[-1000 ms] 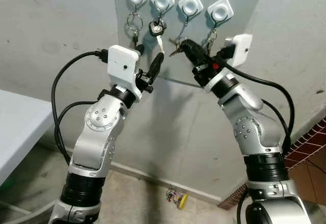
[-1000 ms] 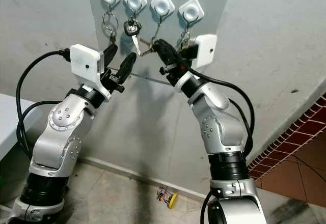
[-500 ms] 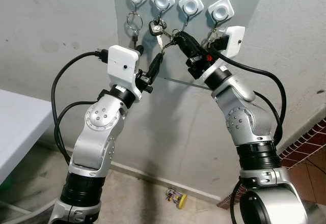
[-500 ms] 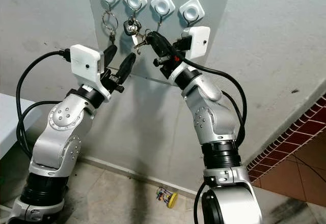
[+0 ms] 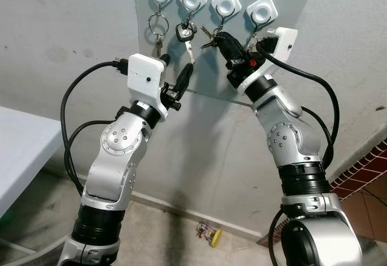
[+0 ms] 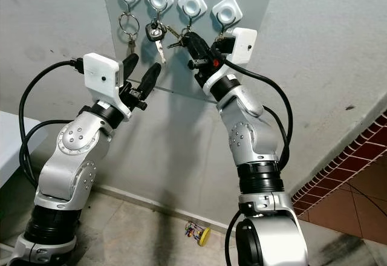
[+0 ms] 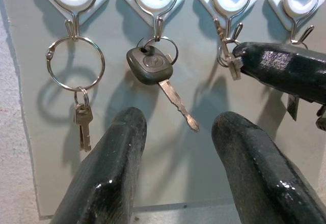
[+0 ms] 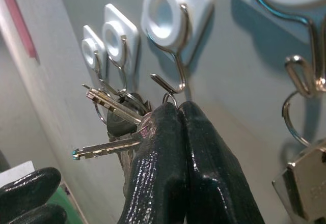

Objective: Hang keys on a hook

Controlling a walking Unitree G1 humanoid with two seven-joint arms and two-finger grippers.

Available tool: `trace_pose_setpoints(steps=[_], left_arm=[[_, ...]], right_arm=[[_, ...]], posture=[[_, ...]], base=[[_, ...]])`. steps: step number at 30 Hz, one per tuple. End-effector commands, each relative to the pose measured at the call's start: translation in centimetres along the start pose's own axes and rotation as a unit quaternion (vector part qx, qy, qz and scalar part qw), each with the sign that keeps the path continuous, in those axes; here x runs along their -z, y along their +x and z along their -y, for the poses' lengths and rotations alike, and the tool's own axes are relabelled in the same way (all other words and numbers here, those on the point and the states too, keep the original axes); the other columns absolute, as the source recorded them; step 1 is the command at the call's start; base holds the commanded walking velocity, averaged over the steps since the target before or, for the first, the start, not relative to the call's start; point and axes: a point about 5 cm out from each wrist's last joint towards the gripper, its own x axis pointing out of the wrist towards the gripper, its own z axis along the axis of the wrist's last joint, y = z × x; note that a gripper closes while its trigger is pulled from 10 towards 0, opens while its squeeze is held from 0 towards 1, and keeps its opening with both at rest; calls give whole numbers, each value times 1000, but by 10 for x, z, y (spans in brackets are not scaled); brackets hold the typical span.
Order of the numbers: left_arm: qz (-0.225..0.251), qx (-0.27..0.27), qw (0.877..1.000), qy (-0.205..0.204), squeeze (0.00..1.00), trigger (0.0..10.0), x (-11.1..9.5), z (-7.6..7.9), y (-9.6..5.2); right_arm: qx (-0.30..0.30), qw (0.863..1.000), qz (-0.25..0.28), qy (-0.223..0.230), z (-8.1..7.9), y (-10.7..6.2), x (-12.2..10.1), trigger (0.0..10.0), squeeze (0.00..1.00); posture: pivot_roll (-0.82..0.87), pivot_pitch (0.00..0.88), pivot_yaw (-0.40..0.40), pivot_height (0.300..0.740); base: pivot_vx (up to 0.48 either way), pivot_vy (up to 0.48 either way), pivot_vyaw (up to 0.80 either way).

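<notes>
Right tool (image 5: 219, 38) has shifted a little sideways and now sits just under the third hook (image 8: 170, 84), pinched tight on the keys (image 8: 109, 127), whose ring pokes out at the tips right beside the hook's curl, upper middle of the frame. Left tool (image 7: 173, 158) hovers spread wide and empty below the black-headed key (image 7: 150, 66). To do this well I'd lift the ring over the hook tip and only let go once it's seated, not before

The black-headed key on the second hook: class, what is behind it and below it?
Behind the black-headed key is the grey panel, with the key's shadow on it. Below it, the left gripper is open. The key's head covers the panel right behind it.
</notes>
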Motion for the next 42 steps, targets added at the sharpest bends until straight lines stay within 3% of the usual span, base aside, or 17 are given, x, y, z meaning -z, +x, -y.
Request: trace_pose_setpoints(steps=[1, 6, 21, 28, 42], left_arm=[[9, -2, 1000, 8, 0, 10000, -7, 0, 2], [9, -4, 1000, 9, 0, 10000, -7, -1, 2], [9, -6, 1000, 10, 0, 10000, -7, -2, 2], [9, -5, 1000, 11, 0, 10000, -8, -2, 2], [9, -4, 1000, 12, 0, 10000, -8, -2, 2]], right_arm=[[7, 1000, 12, 9, 0, 5, -11, 10000, 0], [-20, 999, 17, -20, -2, 5, -11, 10000, 0], [-57, 998, 20, -23, -7, 0, -7, 10000, 0], [-38, 998, -18, -50, 0, -2, 4, 10000, 0], [-87, 995, 51, 9, -13, -2, -17, 10000, 0]], posture=[[32, 86, -88, 740], [35, 86, -90, 740], [33, 87, -86, 740], [34, 87, -85, 740], [34, 86, -84, 740]], base=[[0, 0, 0], [0, 0, 0], [0, 0, 0], [0, 0, 0], [0, 0, 0]])
